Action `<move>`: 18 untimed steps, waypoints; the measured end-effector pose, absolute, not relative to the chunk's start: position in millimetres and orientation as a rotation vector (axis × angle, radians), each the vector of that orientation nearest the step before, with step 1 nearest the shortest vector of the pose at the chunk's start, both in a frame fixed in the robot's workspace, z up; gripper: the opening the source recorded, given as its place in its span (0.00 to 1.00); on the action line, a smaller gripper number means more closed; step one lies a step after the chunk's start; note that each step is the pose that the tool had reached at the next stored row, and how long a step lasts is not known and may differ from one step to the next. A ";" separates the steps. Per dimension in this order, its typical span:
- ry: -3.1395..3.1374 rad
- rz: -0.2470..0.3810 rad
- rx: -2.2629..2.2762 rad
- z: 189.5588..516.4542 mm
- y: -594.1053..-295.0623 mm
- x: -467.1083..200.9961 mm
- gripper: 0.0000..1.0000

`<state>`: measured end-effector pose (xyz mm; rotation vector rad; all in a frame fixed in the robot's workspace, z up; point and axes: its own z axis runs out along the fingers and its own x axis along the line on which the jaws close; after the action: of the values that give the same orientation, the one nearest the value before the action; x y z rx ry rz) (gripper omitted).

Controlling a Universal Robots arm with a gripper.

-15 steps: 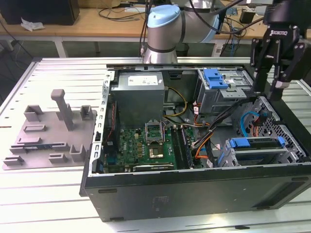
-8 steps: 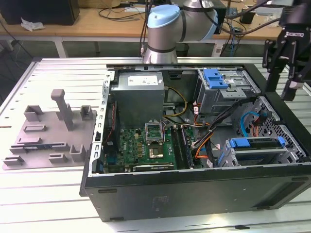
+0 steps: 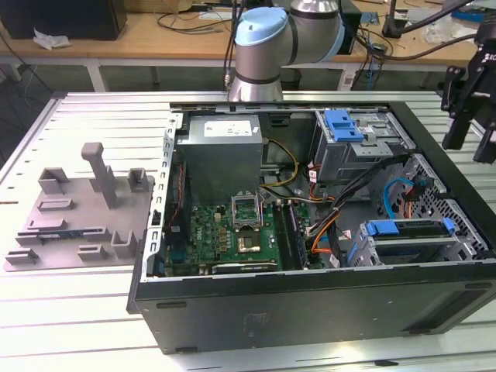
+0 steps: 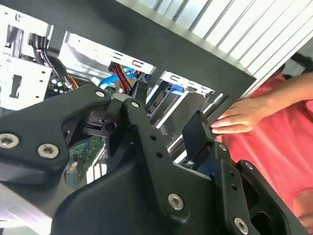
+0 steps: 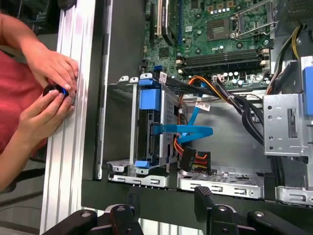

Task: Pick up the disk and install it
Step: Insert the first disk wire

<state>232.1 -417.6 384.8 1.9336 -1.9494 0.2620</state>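
My gripper [image 3: 470,133] hangs open and empty above the far right wall of the open computer case [image 3: 310,310]. Its two black fingers [image 5: 203,196] also show in both wrist views, spread apart with nothing between them. Below it inside the case stands the drive cage [image 5: 146,171], which carries a blue carrier bracket [image 5: 149,98] [image 3: 409,228]. I cannot tell whether that bracket frames the disk, as no silver drive body is plain to see. A blue flat cable [image 5: 193,131] runs to the cage.
A person's hands [image 5: 49,88] [image 4: 239,115] rest on the table rail beside the case, close to the gripper, holding a small dark thing. A second blue bracket [image 3: 345,124] sits in the upper bay. A grey fixture [image 3: 77,209] lies at the exterior view's left.
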 end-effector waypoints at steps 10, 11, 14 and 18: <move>-2.075 0.292 1.818 378.0 -417.3 232.0 0.56; -2.090 0.316 1.815 377.8 -416.9 231.9 0.56; -2.111 0.327 1.794 375.7 -416.6 231.5 0.56; -2.137 0.332 1.763 368.4 -414.2 225.3 0.56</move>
<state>225.3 -414.2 368.4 1.7626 -2.1373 0.3317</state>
